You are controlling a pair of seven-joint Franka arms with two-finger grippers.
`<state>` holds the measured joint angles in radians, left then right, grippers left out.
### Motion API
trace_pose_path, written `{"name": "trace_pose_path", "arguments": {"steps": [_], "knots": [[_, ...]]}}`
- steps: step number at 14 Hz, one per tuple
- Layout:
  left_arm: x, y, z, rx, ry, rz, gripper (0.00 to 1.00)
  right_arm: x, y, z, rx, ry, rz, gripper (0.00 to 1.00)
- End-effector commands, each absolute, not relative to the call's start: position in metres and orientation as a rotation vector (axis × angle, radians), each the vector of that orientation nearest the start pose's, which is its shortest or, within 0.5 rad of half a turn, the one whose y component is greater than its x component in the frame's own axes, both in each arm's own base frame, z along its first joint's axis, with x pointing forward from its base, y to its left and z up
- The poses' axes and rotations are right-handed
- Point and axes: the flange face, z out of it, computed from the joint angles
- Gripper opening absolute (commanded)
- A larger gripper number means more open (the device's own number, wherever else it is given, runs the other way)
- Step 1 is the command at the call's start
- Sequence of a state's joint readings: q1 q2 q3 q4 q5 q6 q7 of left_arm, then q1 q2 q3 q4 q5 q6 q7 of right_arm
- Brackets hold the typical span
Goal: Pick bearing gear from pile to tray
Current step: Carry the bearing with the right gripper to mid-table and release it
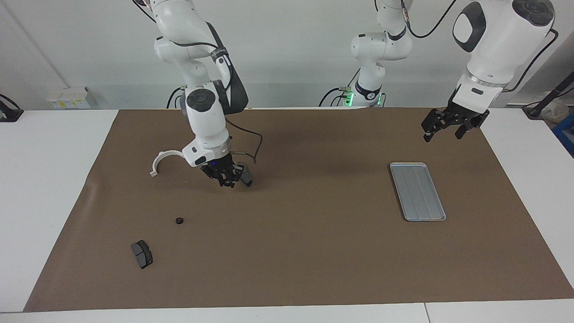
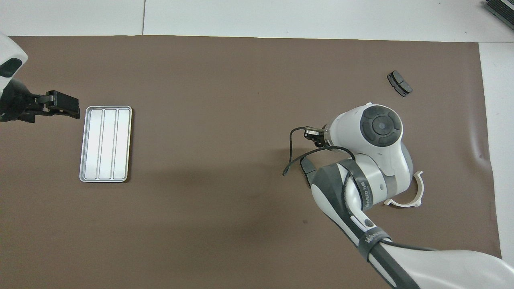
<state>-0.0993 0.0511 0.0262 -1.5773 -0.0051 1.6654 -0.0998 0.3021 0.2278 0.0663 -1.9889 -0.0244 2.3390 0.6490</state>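
Note:
My right gripper hangs low over the mat, right beside a dark grey pad of the pile; I cannot make out anything in it. A tiny black ring lies farther from the robots, and another grey pad farther still. The white half-ring bracket lies toward the right arm's end. The grey tray sits bare toward the left arm's end. Beside it, in the air, waits my left gripper, open.
A brown mat covers the table, with white tabletop around it. In the overhead view the right arm's wrist and forearm cover part of the pile, and only part of the nearer pad shows.

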Motion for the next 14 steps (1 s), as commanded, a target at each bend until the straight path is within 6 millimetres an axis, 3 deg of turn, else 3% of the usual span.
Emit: {"name": "trace_pose_path", "arguments": {"steps": [1, 4, 6, 9, 13, 14], "knots": [[0.569, -0.04, 0.604, -3.154, -0.045, -0.049, 1.0, 0.582, 0.273, 0.352, -2.997, 0.551, -0.17, 0.0], [0.569, -0.04, 0.604, -3.154, -0.045, -0.049, 1.0, 0.581, 0.349, 0.337, -2.95, 0.682, -0.166, 0.0], [0.569, -0.04, 0.604, -3.153, -0.045, -0.047, 1.0, 0.577, 0.387, 0.328, -2.903, 0.79, -0.168, 0.0], [0.569, -0.04, 0.604, -3.153, -0.045, -0.047, 1.0, 0.555, 0.426, 0.318, -2.903, 0.832, -0.162, 0.0], [0.569, -0.04, 0.604, -3.154, -0.045, -0.049, 1.0, 0.53, 0.455, 0.304, -2.913, 0.84, -0.151, 0.0], [0.569, -0.04, 0.604, -3.155, -0.045, -0.049, 1.0, 0.528, 0.455, 0.302, -2.92, 0.84, -0.146, 0.08]]}}
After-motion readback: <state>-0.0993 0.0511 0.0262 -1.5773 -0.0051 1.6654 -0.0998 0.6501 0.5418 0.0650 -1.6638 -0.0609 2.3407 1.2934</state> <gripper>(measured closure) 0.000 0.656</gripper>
